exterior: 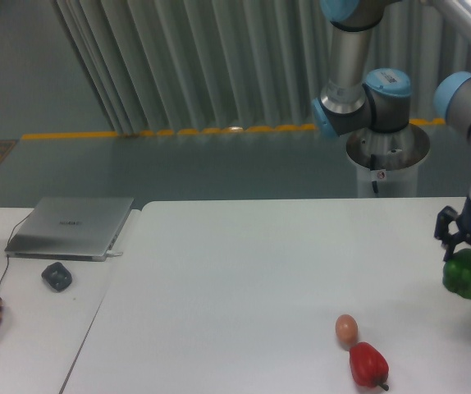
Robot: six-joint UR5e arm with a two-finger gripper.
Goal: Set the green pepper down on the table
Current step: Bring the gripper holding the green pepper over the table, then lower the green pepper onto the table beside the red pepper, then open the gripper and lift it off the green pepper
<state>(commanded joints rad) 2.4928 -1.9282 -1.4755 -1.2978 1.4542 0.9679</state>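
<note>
One gripper [466, 256] clamps green pepper [466, 275] above table [244, 287]; no legible writing.

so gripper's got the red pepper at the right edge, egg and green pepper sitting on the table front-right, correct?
Colours swapped. The fixed camera shows the gripper holding the green pepper at the right edge; the red pepper lies on the table beside the egg, front-right.

Single fixed view, raised, facing table [244, 271]
</note>
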